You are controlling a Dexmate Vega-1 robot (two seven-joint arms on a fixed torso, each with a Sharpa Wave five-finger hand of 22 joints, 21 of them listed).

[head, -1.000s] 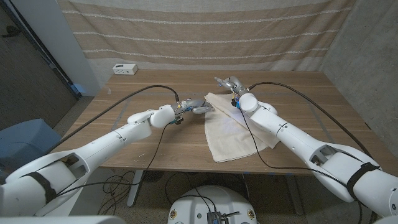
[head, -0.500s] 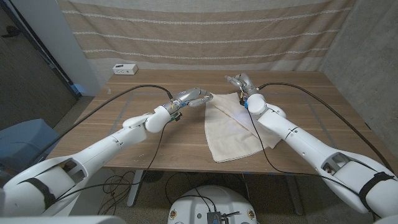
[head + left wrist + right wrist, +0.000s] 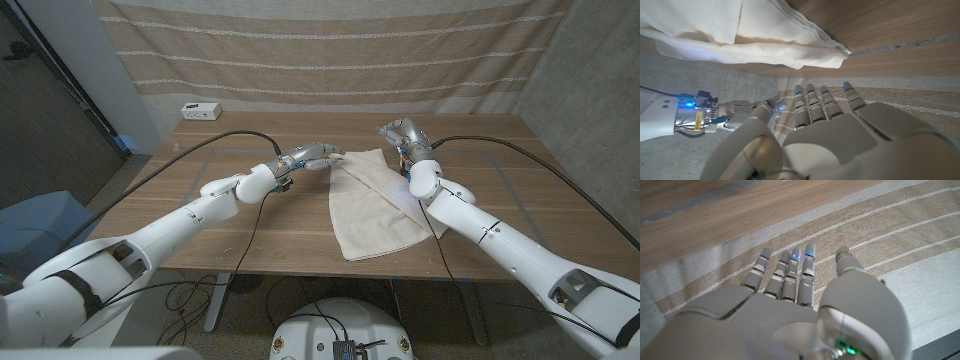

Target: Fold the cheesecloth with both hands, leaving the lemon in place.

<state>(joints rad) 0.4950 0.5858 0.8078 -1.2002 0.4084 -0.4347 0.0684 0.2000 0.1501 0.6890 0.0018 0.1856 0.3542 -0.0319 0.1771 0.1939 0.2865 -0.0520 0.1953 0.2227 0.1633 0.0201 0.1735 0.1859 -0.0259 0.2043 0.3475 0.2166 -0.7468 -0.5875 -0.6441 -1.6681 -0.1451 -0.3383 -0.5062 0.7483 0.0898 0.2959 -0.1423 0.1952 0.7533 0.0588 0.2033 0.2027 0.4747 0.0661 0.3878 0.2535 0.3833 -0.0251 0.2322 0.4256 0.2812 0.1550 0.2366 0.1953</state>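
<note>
Two hands hover above the wooden table (image 3: 230, 240) in the head view, one on each side of the cheesecloth (image 3: 372, 205). That cloth is a pale, already doubled sheet lying in the middle of the frame, slightly right of centre, running from near the table's front edge up toward the far side, its upper end narrowing between the two hands. Left of centre, the left hand (image 3: 312, 156) reaches toward the cloth's upper left corner with its fingers stretched out and a little apart; whether the fingertips touch the fabric cannot be told from this view. In the left wrist view the same hand (image 3: 840, 135) shows its palm side, fingers (image 3: 811, 100) extended side by side with small gaps and holding nothing, while the layered edge of the cheesecloth (image 3: 765, 45) lies across the upper part of that frame against the wood. The right hand (image 3: 742, 111) also shows there, at middle left, fingers partly bent. In the head view the right hand (image 3: 402, 135) sits just above the cloth's upper right corner, raised and apart from it. The right wrist view shows its fingers (image 3: 807, 270) partly bent, close together, gripping nothing, pointing toward the striped curtain (image 3: 880, 235). A small white box (image 3: 201, 111) rests at the table's far left corner.
</note>
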